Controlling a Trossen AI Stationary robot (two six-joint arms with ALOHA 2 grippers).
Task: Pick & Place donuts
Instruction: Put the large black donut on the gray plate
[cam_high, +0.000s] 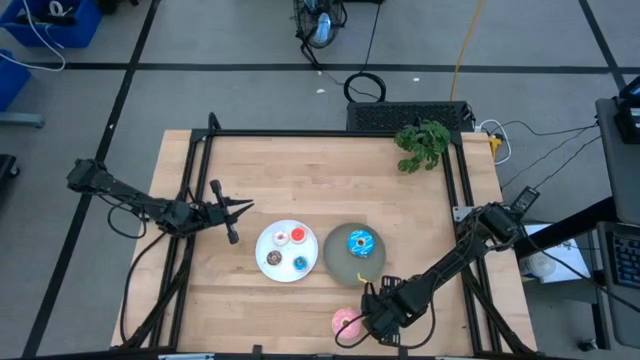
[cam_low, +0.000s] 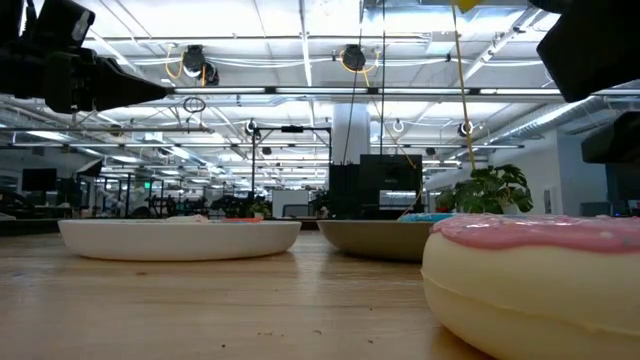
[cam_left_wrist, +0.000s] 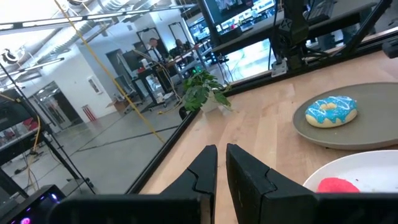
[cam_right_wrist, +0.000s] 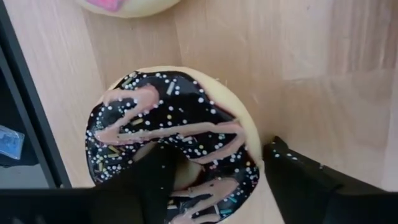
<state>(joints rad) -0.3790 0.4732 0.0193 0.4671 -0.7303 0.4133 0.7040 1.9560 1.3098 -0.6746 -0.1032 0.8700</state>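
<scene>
Two grippers seen; right gripper (cam_right_wrist: 211, 180) spread astride chocolate sprinkled donut (cam_right_wrist: 174, 140) near table's front edge, one finger in its hole, beside pink donut (cam_high: 346, 321); left gripper (cam_left_wrist: 221, 171) slightly open, empty, beside white plate (cam_high: 286, 250); no writing legible.

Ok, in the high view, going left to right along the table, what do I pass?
Left gripper → white plate with tiny donuts → pink donut → grey plate holding the blue sprinkled donut → green plant sprig.
</scene>
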